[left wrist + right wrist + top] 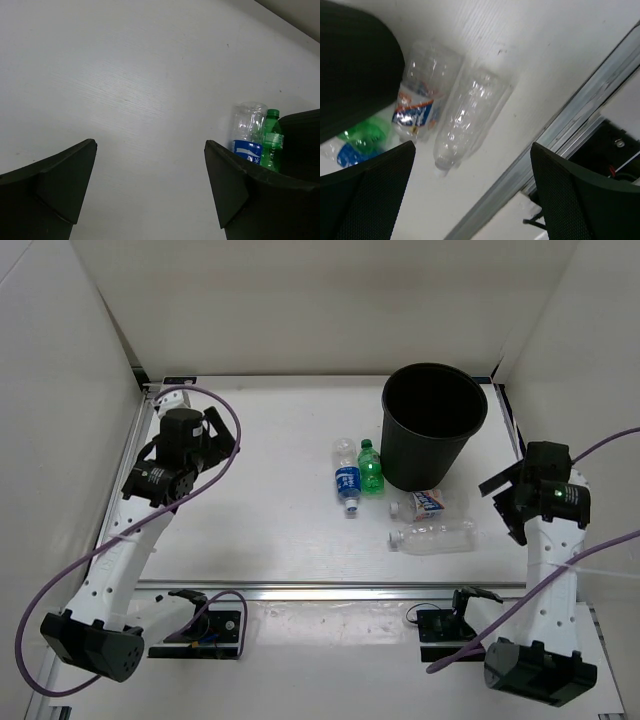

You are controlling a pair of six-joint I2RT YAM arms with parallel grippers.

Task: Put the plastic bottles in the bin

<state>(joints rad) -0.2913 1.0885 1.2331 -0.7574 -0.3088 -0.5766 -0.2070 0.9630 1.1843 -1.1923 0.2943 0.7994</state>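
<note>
The black bin (432,425) stands upright at the back right of the table. Left of it lie the clear bottle with blue label (347,480) and the green bottle (371,468), side by side. In front of the bin lie the bottle with white-red-blue label (428,504) and the plain clear bottle (433,537). My left gripper (212,430) is open and empty at the far left, well away from the bottles. My right gripper (505,505) is open and empty, right of the plain bottle (467,117) and the labelled one (420,102).
White walls enclose the table on the left, back and right. A metal rail (330,590) runs along the near edge, also seen in the right wrist view (560,130). The left wrist view shows bare table with the blue-label bottle (248,132) and green bottle (271,140) at right.
</note>
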